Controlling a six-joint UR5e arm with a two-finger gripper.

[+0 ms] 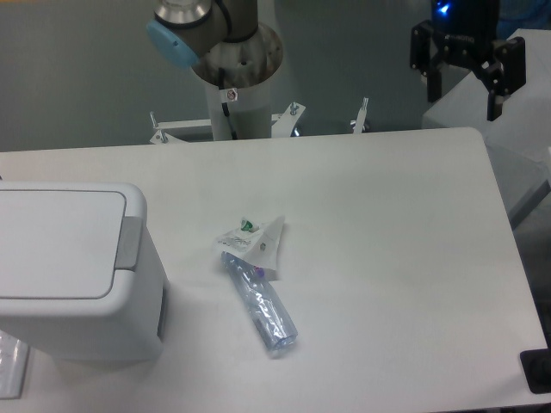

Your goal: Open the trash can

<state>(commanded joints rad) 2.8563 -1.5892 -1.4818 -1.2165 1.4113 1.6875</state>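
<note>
The trash can (73,271) stands at the left edge of the white table (396,258), a boxy white bin with rounded corners, partly cut off by the left side of the view. Its flat white lid (56,243) lies level and closed, and the grey rectangular push tab (129,243) sits at the lid's right edge, facing the middle of the table. No writing or brand mark can be made out on the bin.

The gripper (466,84) hangs at the upper right, above the far right corner of the table and well apart from the trash can. Its black fingers (497,93) point downward and are spread wide with nothing between them — a small blue light glows on the body just above them.

Near the middle of the table lies a slim clear plastic bottle (261,304), on its side and angled from upper left to lower right. Touching its upper end is a crumpled white wrapper (256,242) with a small green mark and some dark print — too small and blurred to read.

At the back, the arm's grey base column (232,90) rises from a white bracket behind the table's far edge, with a light-blue cap (169,41) on the joint above it. A dark object shows at the lower right corner of the view.
</note>
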